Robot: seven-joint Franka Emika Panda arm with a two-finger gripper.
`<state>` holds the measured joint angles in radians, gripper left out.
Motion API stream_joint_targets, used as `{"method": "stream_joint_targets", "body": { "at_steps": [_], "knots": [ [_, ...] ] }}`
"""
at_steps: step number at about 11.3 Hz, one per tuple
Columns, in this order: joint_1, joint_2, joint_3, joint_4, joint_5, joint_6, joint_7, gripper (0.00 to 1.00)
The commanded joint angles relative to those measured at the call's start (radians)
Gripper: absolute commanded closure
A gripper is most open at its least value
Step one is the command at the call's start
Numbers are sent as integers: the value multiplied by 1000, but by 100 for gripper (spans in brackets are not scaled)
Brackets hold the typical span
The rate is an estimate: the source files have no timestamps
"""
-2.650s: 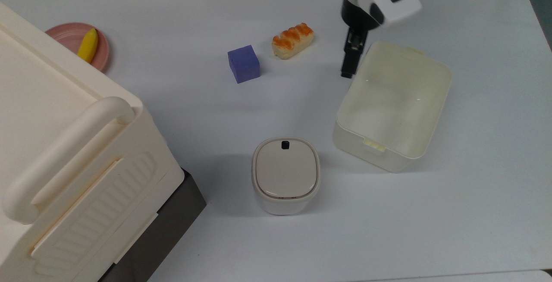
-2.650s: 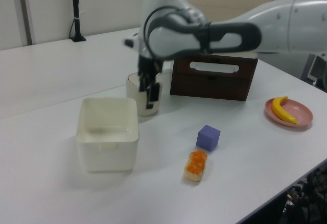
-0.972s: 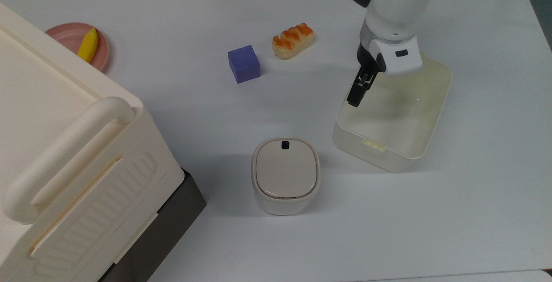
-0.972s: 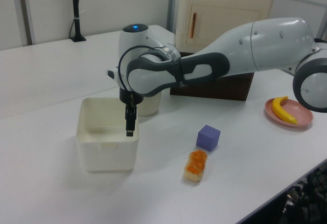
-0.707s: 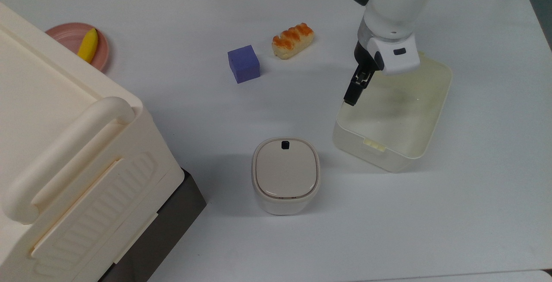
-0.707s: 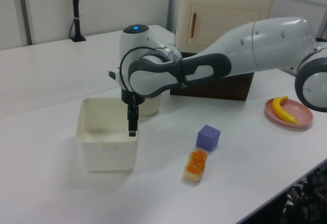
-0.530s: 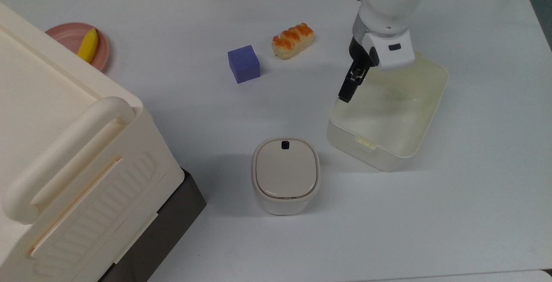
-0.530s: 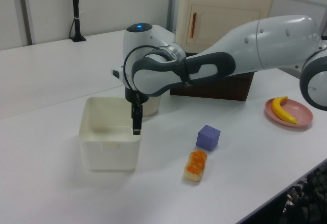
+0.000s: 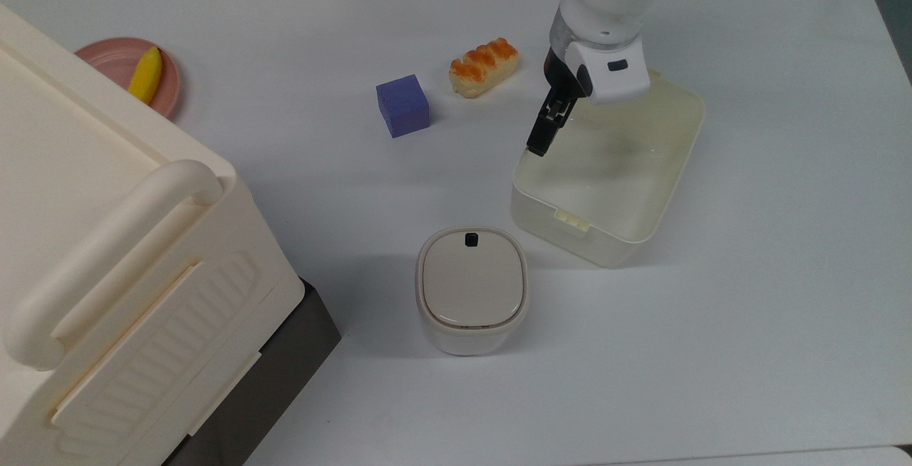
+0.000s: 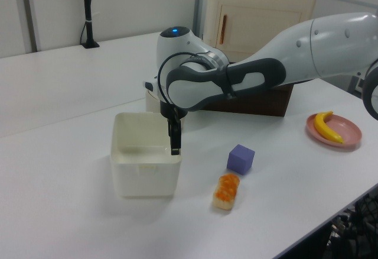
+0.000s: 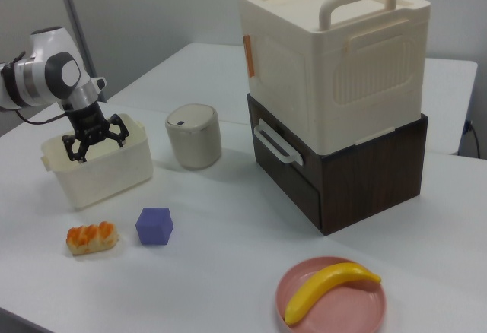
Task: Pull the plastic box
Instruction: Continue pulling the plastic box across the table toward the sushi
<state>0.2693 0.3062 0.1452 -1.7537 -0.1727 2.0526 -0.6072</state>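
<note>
Your claw has its fingers spread apart, both hooked inside the plastic box wall. The box has slid across the counter toward the top view's left, nearer the lidded container; the pull is working.

You see a Franka arm built of smooth, glossy white rounded shells, joined by dark grey to black bands at each joint. In the left view a thick black collar loops around the wrist segment, and a small blue light glows on top of the rounded white cap there. The top view shows a white housing above the gripper with a small dark oval mark on its face. The fingers are matte black, slim and angular, hanging from a black mount; in the right view they stand spread apart.
</note>
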Motion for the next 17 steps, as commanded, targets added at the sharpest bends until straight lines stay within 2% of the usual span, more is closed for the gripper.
{"method": "stream_joint_targets", "body": {
  "at_steps": [1, 7, 11, 17],
  "knots": [
    [5, -94, -35, -104, -13, 4, -51, 0],
    [2, -139, -87, -162, -13, 4, -101, 0],
    [2, -141, -92, -144, -5, 12, -92, 0],
    [10, -142, -82, 36, 101, 3, 231, 0]
  ]
}}
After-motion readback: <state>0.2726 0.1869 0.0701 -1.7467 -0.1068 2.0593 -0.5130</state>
